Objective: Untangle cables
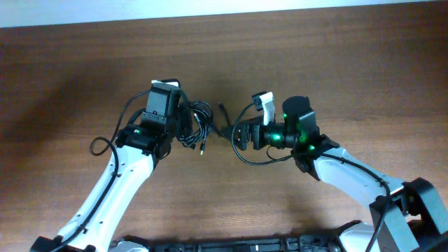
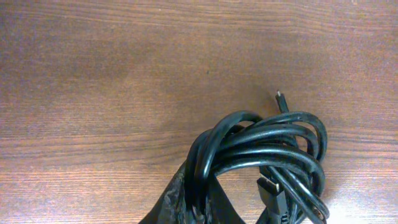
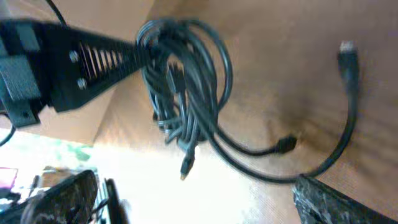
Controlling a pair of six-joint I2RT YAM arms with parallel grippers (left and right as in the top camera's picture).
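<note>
- The desk point(image 2: 124, 62) is seen as brown wood with fine grain, smooth and faintly sheened.
- The cables point(image 2: 261, 146) are sheathed in smooth black plastic or rubber, with a soft gloss along the curves.
- A plug tip point(image 2: 280, 96) appears to be finished in pale metal.
- On the left claw point(image 1: 183, 126), a finger point(image 3: 93, 59) is shown in matt black, slotted, with bright screws.
- On the right claw point(image 1: 236, 136), a finger point(image 3: 329, 199) is covered in a rough, pebbled black surface.
- The arm shells point(image 1: 126, 175) are moulded in smooth white plastic.

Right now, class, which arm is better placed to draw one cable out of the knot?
Probably the right. The left gripper is buried in the cable bundle, anchoring it. The right gripper sits beside it with a loose strand running up to it, so it is free to pull away.
</note>
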